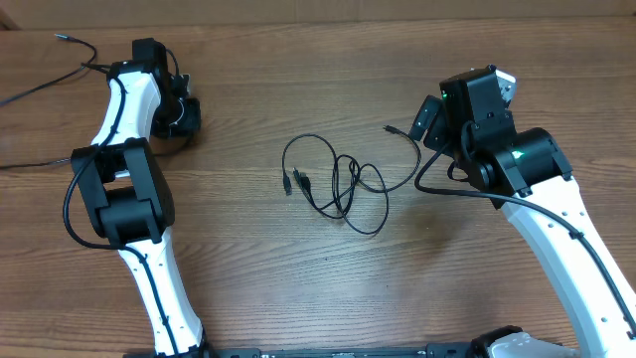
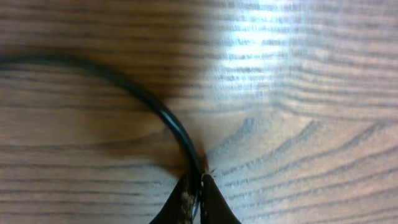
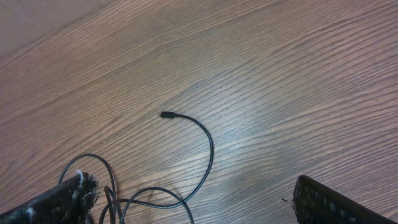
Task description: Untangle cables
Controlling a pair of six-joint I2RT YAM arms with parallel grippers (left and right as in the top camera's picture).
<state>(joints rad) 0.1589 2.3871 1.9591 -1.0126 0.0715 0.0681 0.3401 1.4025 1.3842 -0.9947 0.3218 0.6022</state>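
Observation:
The cables [image 1: 343,187] lie mid-table as a loose tangle of thin black loops, with two plug ends [image 1: 293,181] at the left. One strand runs right to a small plug [image 1: 390,129]. My right gripper [image 1: 429,119] is open and empty, just right of that plug. In the right wrist view its fingers [image 3: 202,202] are wide apart, with the strand [image 3: 208,149] and its plug [image 3: 166,114] on the wood ahead. My left gripper [image 1: 182,117] is at the far left, away from the tangle. In the left wrist view it [image 2: 198,196] is shut on a black cord [image 2: 143,96] that curves left.
Thicker black wires [image 1: 50,85] trail across the table's far-left corner behind the left arm. The table's far edge [image 1: 318,15] runs along the top. Both arm bases stand at the near edge.

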